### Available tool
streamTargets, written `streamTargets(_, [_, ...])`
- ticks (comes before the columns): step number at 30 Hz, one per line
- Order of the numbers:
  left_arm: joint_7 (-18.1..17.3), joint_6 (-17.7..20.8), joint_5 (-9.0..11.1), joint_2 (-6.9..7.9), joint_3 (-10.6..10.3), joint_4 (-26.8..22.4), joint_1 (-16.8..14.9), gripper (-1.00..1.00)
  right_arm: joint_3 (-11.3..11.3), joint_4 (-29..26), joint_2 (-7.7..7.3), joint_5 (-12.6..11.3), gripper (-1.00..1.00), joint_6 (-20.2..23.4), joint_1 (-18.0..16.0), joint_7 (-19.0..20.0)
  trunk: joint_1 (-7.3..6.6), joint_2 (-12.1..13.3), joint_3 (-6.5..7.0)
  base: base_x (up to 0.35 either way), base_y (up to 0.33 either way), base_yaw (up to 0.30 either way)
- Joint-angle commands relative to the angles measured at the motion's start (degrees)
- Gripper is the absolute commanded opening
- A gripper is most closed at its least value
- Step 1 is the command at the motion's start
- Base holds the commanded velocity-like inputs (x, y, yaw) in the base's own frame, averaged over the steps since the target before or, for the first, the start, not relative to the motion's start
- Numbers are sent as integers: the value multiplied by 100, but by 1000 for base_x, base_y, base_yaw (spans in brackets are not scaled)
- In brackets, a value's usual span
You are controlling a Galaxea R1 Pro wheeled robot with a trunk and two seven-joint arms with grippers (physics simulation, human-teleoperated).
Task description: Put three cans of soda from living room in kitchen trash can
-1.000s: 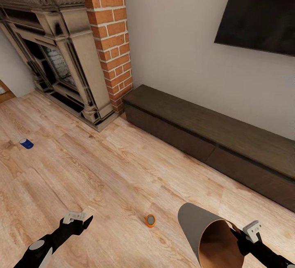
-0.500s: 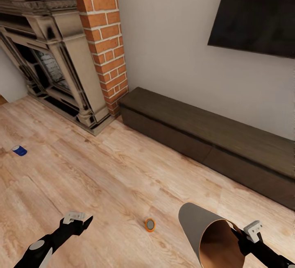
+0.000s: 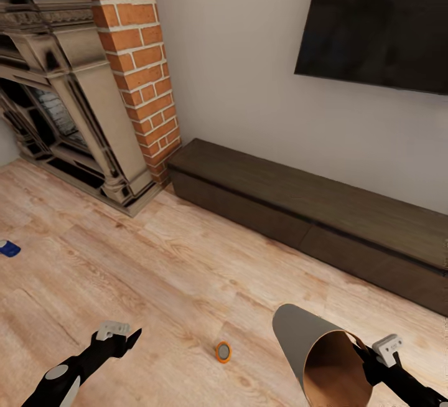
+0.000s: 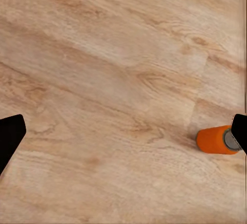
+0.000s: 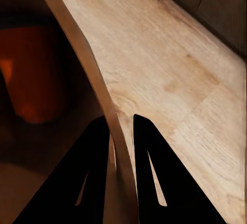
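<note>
Two cans stand on the pale wood floor [image 3: 186,257]: an orange can [image 3: 223,351] upright between the arms and a blue can [image 3: 9,248] far off by the fireplace [image 3: 74,114]; being smooth metal cylinders, either could tip over if nudged off-centre. The right gripper [image 5: 121,131] pinches the thin rim of the tapered bin [image 3: 311,351], grey outside and coppery inside, and so slight a hold could let it twist or slip. The left gripper [image 3: 118,332] hangs empty, fingers spread wide, near the orange can.

Orange can [image 3: 223,351]; blue can [image 3: 9,248]; grey, coppery-lined bin [image 3: 311,348]; red-brick fireplace [image 3: 134,52].
</note>
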Motion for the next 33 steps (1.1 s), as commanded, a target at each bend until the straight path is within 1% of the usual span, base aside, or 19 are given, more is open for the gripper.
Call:
streamTargets(1, [0,4,-1,0,-24,0,0,100,-10,-5,-2,-67,-100,17,-2,60,0,0,8,80,-94,-159])
streamTargets(2, [0,9,-1,0,-60,0,0,100,-9,-5,-3,-81,-100,17,-2,58,0,0,16,87,-126,-159])
streamTargets(3, [8,18,-2,0,-162,0,1,100,-8,-5,-5,-107,-100,19,-2,55,0,0,23,83,-177,-159])
streamTargets(4, [19,28,1,0,-337,28,1,100,-8,-5,-7,-135,-100,22,-2,51,0,0,31,46,-229,-159])
streamTargets(5, [25,32,6,0,-419,79,1,100,-7,-5,-7,-146,-100,24,-2,47,0,0,38,29,-249,-159])
streamTargets(6, [26,36,9,0,-472,143,-1,100,-7,-5,-8,-152,-100,24,-2,42,0,0,46,19,-263,-159])
streamTargets(10, [27,44,11,0,-546,280,-1,100,-7,-5,-5,-161,-100,26,-2,32,0,0,76,10,-274,-159])
streamTargets(18, [27,47,7,0,-572,329,-1,100,-7,-1,-4,-164,-100,26,-2,26,0,0,136,-25,-293,-159])
streamTargets(29, [17,47,5,0,-580,381,-5,100,-7,7,9,-156,-100,26,-2,13,0,0,219,-112,-293,-159])
streamTargets(33, [0,55,7,0,-573,388,-5,100,-10,11,10,-155,-100,26,-2,8,0,0,249,-143,-20,-159])
